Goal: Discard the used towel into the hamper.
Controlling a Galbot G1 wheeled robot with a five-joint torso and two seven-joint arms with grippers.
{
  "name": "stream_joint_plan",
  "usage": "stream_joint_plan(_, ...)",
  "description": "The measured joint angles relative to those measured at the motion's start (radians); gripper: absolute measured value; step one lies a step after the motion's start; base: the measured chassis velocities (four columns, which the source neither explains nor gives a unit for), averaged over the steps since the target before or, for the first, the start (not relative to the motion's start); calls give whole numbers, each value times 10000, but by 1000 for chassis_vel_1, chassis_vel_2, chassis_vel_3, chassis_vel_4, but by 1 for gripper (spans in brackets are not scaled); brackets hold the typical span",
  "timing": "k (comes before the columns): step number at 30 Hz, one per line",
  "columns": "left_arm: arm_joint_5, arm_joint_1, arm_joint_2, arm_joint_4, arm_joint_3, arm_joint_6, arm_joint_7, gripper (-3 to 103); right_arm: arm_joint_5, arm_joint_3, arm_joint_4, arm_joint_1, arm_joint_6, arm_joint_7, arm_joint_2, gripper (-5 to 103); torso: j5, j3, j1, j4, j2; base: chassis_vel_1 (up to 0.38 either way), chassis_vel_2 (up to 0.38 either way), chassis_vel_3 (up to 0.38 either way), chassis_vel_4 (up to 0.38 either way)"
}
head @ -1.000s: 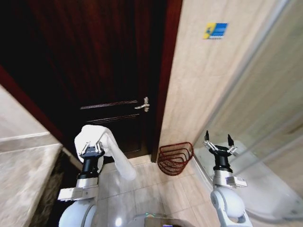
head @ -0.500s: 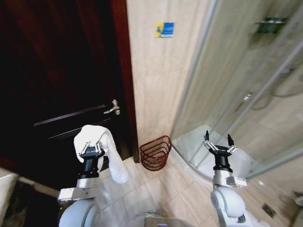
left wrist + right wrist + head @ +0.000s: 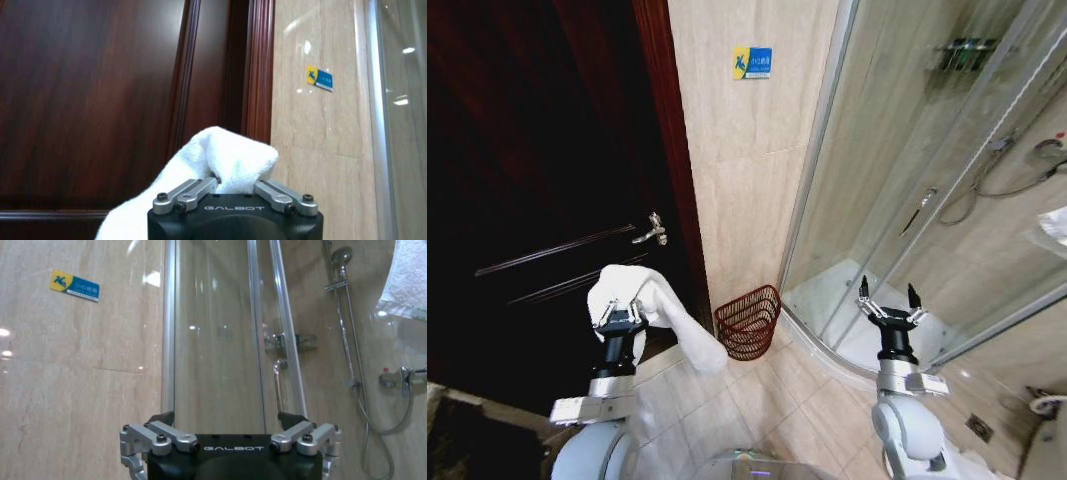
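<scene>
We hold our left tool (image 3: 618,313) raised in front of the dark wooden door (image 3: 537,180), its fingers pinching a white towel (image 3: 659,310). The towel bunches over the fingertips and one long end hangs down toward the hamper (image 3: 749,322), its tip close beside the hamper's rim in the head view. From the left wrist view the same tool (image 3: 233,186) grips the towel (image 3: 220,160) between its two metal fingers, the cloth bulging up above them, with the door frame (image 3: 259,70) just behind.

The hamper, a dark red-brown openwork basket, stands on the tiled floor (image 3: 757,400) against the beige wall, between the door frame and the edge of the glass shower enclosure (image 3: 907,180). A small blue and yellow sign (image 3: 752,63) is fixed to the wall well above the hamper.

Our right tool (image 3: 889,300) is held upright on the far side of the hamper from the towel, in front of the shower glass, its fingers spread wide and holding nothing. In the right wrist view that tool (image 3: 230,437) faces the shower glass, with a shower head and hose (image 3: 347,315) beyond it.
</scene>
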Motion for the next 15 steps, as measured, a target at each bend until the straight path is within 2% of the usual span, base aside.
stream_joint_plan(15,0,0,0,-3,0,1,1,4,0,0,2,0,0,0,0,100,0,0,0,0,0,0,0,0,0)
